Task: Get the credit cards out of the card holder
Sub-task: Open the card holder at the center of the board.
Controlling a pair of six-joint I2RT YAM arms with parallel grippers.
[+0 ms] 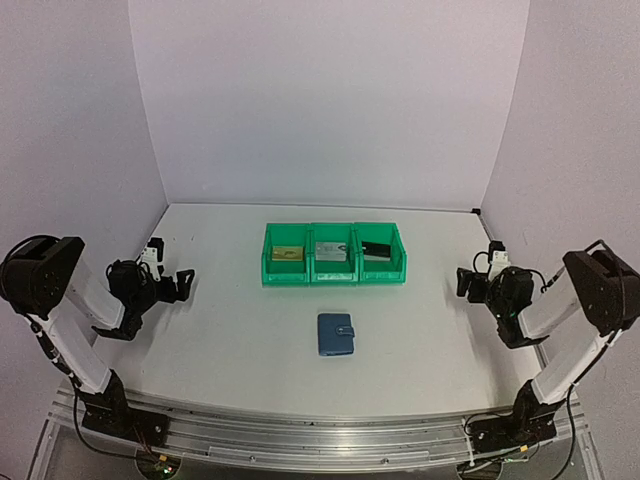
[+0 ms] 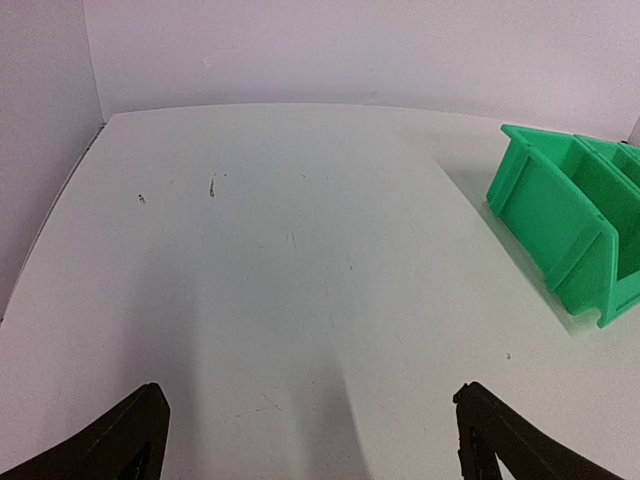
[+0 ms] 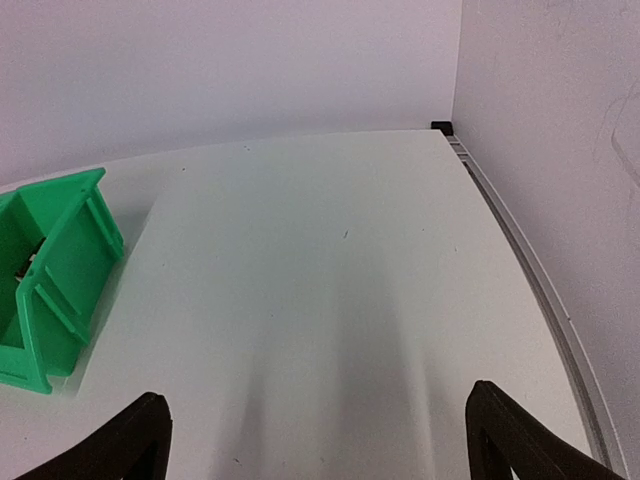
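The blue card holder (image 1: 335, 335) lies shut on the table (image 1: 230, 330) in the top view, its snap strap on its right side. A tan-gold card (image 1: 286, 253), a silver-grey card (image 1: 331, 250) and a black card (image 1: 376, 248) lie one each in the three green bins (image 1: 334, 270) behind it. My left gripper (image 1: 181, 283) is open and empty at the far left. My right gripper (image 1: 466, 282) is open and empty at the far right. Both are well away from the holder. The wrist views show only bare table between the open fingers.
The bins stand in a row at the table's middle back; the left one shows in the left wrist view (image 2: 570, 230), the right one in the right wrist view (image 3: 45, 280). White walls close the back and sides.
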